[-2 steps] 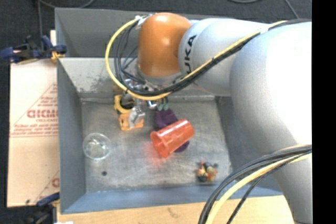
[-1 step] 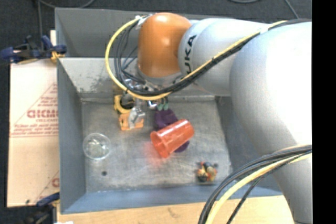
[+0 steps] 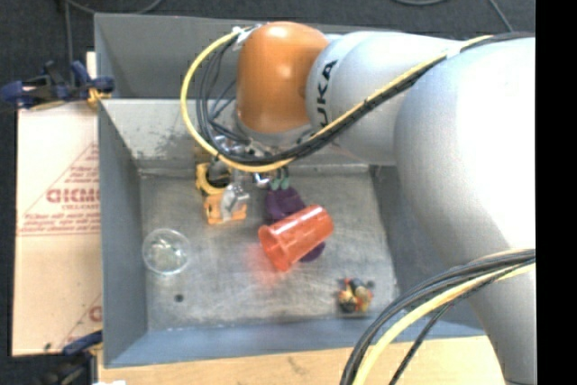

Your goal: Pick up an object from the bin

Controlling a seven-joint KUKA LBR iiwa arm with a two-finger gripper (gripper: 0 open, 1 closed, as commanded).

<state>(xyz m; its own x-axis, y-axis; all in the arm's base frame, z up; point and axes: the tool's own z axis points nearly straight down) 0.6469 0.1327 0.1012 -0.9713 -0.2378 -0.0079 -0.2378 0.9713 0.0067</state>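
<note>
Nothing lifted yet; every piece lies on the scuffed grey metal bin (image 3: 122, 221) floor.

Near wall: small dark multicoloured lump (image 3: 354, 295), knobbly.

Left: clear cup (image 3: 167, 250), glossy, mouth up.

Middle: translucent orange-red plastic cup (image 3: 296, 236), tapered, on its side across a purple object (image 3: 281, 201).

Far side: end effector (image 3: 236, 197) low beside a blocky yellow-and-orange object (image 3: 213, 192). Open or closed, cannot tell.

Grasp and lift remain, by my reading.

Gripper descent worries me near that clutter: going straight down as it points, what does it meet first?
Probably the small yellow-orange toy just under the gripper; depth is unclear, so it might land beside it.
</note>
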